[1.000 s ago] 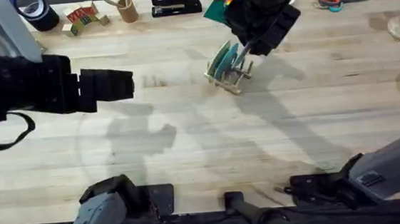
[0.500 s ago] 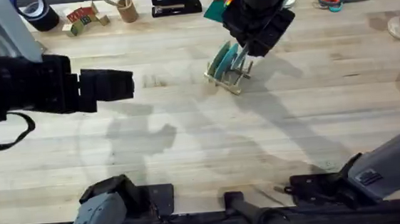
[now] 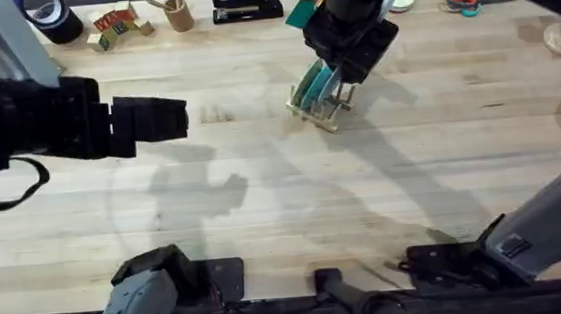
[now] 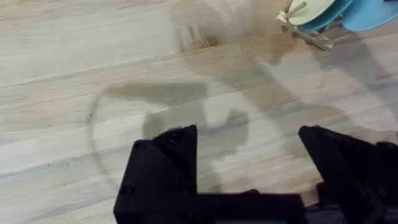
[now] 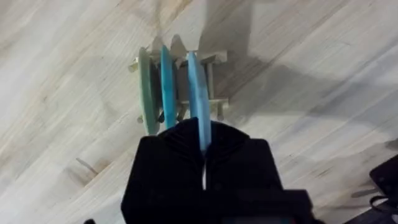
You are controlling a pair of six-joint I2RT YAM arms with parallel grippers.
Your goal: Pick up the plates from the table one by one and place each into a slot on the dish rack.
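Three plates stand in the dish rack (image 5: 177,87); right gripper (image 5: 204,146), shifted slightly since a second ago, pinches the light blue plate (image 5: 196,93), unreleased. Left gripper (image 4: 249,162) open, idle.

3 plates (image 5: 166,87) stand on edge in the small wooden dish rack (image 5: 214,102) on the tabletop (image 3: 264,198): cream, teal, light blue.
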